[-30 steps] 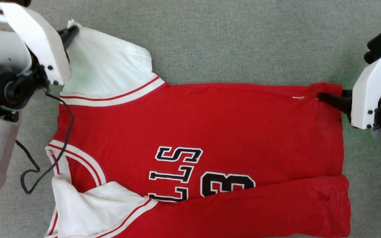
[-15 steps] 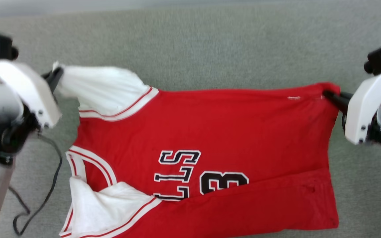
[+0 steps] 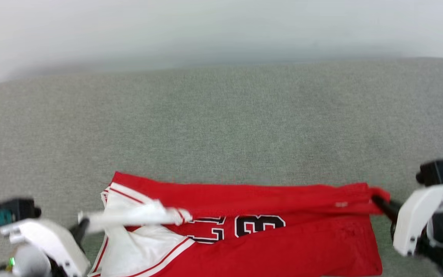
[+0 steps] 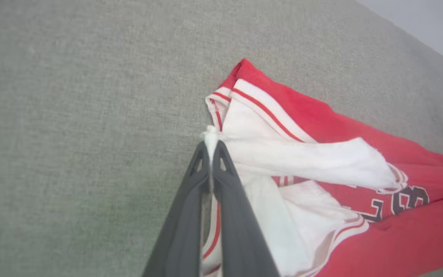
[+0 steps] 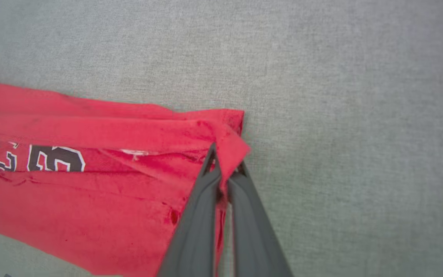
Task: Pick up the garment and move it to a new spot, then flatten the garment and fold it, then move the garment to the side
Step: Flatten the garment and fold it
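Observation:
The garment (image 3: 244, 234), a red jersey with white panels and black numerals, lies on grey fabric low in the head view. Its far edge is lifted and drawn toward the near side over the body. My left gripper (image 3: 82, 225) at the lower left is shut on the tip of the white sleeve, which stretches out taut. In the left wrist view that left gripper (image 4: 210, 148) pinches the white corner of the garment (image 4: 302, 161). My right gripper (image 3: 377, 201) at the lower right is shut on the red hem corner. The right wrist view shows the right gripper (image 5: 223, 169) clamping the garment (image 5: 90, 184).
Grey fabric surface (image 3: 221, 123) stretches wide beyond the jersey, with a rounded far edge against a pale wall (image 3: 221, 27). In the right wrist view the grey surface (image 5: 360, 115) lies bare to the right of the hem.
The right gripper has shut on the hem corner. Both grippers have lifted the jersey's far edge and carried it toward the near side. The head camera has tilted up, showing more surface and the wall.

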### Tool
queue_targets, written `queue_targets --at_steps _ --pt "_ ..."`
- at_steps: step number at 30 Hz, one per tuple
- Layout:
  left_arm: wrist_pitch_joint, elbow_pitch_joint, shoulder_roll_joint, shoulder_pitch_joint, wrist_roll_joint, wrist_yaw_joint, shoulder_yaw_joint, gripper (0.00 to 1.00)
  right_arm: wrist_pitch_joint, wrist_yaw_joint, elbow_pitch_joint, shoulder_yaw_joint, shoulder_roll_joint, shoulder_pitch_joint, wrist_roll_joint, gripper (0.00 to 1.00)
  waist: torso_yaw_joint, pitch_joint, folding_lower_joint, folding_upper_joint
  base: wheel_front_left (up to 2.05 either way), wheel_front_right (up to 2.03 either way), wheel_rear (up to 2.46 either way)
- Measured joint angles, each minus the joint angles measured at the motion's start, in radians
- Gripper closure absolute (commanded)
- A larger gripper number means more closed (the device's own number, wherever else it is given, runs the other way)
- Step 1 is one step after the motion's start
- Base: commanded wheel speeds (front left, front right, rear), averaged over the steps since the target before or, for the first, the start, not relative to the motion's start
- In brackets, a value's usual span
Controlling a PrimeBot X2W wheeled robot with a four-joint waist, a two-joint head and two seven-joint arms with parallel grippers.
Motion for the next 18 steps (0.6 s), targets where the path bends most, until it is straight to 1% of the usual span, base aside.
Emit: queue_targets --at_steps 1,5,6,7,8,9,13,18 --pt "-0.010 -0.001 -0.009 0.032 -0.012 0.006 0.006 1.00 -0.018 0.000 0.004 -0.011 0.011 0.025 0.005 1.00 0.001 -0.006 0.0000 0.0000 0.00 0.00 0.00" --pt "-0.035 0.017 -0.060 0.120 -0.039 0.004 -0.011 1.00 -0.056 0.000 0.038 -0.030 0.040 0.101 0.010 1.00 0.001 -0.013 0.0000 0.0000 0.00 0.00 0.00" --pt "-0.044 0.028 -0.070 0.125 -0.038 0.002 -0.015 1.00 -0.063 0.000 0.050 -0.034 0.047 0.115 0.014 0.82 0.001 -0.012 0.0000 0.0000 0.00 0.00 0.00" --pt "-0.046 0.039 -0.083 0.127 -0.042 -0.004 -0.019 0.98 -0.075 0.000 0.060 -0.033 0.052 0.128 0.016 0.41 0.001 -0.013 0.0000 0.0000 0.00 0.00 0.00" --pt "-0.054 0.051 -0.096 0.128 -0.044 -0.006 -0.026 0.60 -0.090 0.000 0.066 -0.033 0.059 0.137 0.016 0.00 0.000 -0.014 0.0000 0.0000 0.00 0.00 0.00" --pt "-0.068 0.064 -0.107 0.128 -0.040 -0.012 -0.030 0.00 -0.102 0.000 0.072 -0.035 0.064 0.144 0.019 0.00 -0.001 -0.017 0.0000 0.0000 0.00 0.00 0.00" --pt "-0.131 0.092 -0.135 0.122 -0.001 -0.031 -0.053 0.00 -0.156 0.000 0.058 -0.038 0.070 0.187 0.029 0.00 -0.003 -0.035 0.0001 0.0000 0.00 0.00 0.00" --pt "-0.251 0.074 -0.148 0.091 0.084 -0.027 -0.056 0.00 -0.179 0.000 -0.045 -0.061 0.054 0.226 0.032 0.00 -0.008 -0.072 0.0001 0.0000 0.00 0.00 0.00"
